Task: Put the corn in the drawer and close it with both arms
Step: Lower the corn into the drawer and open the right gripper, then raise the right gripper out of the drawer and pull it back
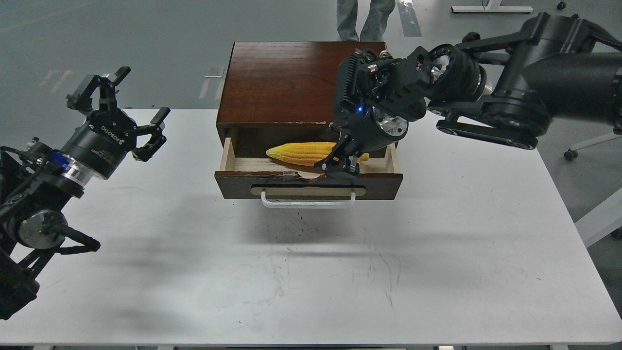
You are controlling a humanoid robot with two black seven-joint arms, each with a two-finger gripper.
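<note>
The yellow corn (299,151) lies tilted in the open drawer (379,183), tip to the left, over the pale wood inside. My right gripper (343,159) reaches down into the drawer from the right and is open at the corn near its thick end. The drawer stands pulled out from the reddish-brown cabinet (286,78); its white bar handle (308,201) faces me. My left gripper (127,103) is open and empty, held above the table's left side, well clear of the drawer.
The white table (316,272) carries the cabinet at its far middle. A person's legs (364,17) stand behind the cabinet. My right arm (525,87) spans the far right, above the table.
</note>
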